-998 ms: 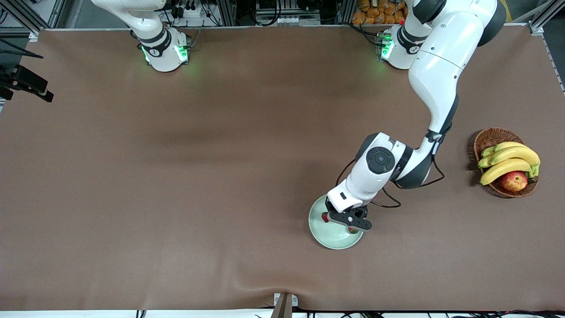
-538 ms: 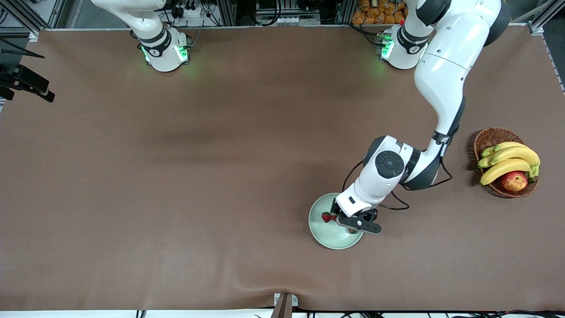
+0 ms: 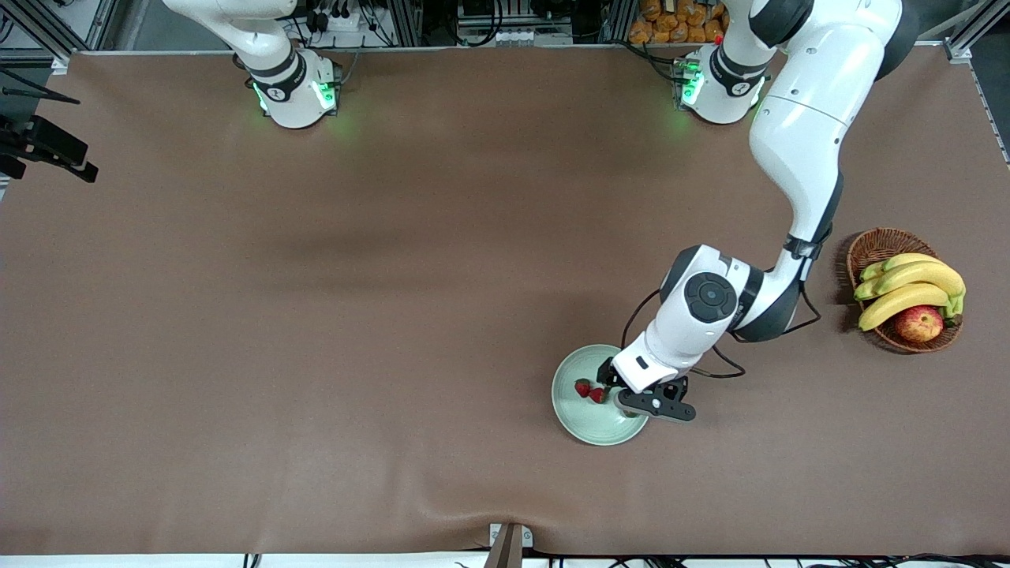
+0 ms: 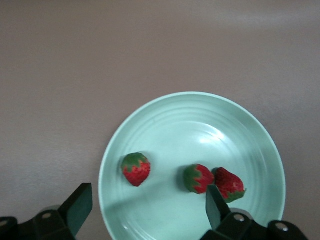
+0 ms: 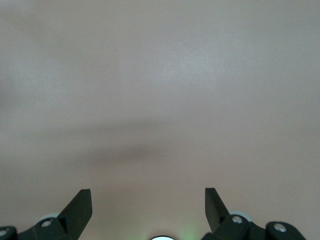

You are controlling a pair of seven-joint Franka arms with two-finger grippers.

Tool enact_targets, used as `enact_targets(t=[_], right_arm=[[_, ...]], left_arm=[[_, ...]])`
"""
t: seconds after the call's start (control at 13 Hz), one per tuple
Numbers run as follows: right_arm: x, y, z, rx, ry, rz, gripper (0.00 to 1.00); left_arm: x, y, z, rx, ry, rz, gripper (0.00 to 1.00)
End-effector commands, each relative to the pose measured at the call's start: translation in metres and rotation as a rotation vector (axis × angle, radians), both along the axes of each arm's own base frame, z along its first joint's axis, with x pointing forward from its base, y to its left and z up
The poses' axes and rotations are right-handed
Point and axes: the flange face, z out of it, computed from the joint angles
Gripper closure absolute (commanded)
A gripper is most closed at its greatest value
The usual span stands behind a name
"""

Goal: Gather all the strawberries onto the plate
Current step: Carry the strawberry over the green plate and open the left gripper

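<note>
covering the table point(image 3: 316, 315), brown mat, mint plate point(image 3: 570, 410), three strawberries point(image 4: 136, 169)

Three strawberries point(image 4: 136, 169) on one plate point(image 4: 165, 120) — one basket point(image 3: 876, 244) at the desk's edge holding three bananas point(image 3: 907, 284) and one apple point(image 3: 918, 323).

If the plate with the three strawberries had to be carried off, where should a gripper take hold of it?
Probably the plate by its raised rim, on the bare stretch away from the strawberries, coming from above with one finger inside and one outside the rim. It lies flat on the table, so nothing else offers a pinch.
</note>
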Motion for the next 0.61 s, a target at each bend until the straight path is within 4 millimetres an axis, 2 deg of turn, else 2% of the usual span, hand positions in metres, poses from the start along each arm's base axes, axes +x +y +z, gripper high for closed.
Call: enact_targets(t=[0.0, 0.31, 0.38, 0.54], right_arm=[[0.001, 0.003, 0.004, -0.020, 0.001, -0.007, 0.00], [0.001, 0.003, 0.004, -0.020, 0.001, -0.007, 0.00], [0.001, 0.003, 0.004, -0.020, 0.000, -0.007, 0.00], [0.001, 0.003, 0.004, -0.019, 0.001, -0.007, 0.00]], left_arm=[[0.002, 0.015, 0.023, 0.016, 0.007, 0.010, 0.00], [0.017, 0.063, 0.027, 0.023, 0.027, 0.077, 0.00], [0.019, 0.069, 0.031, 0.019, 0.023, 0.090, 0.00], [0.027, 0.108, 0.047, 0.026, 0.031, 0.141, 0.00]])
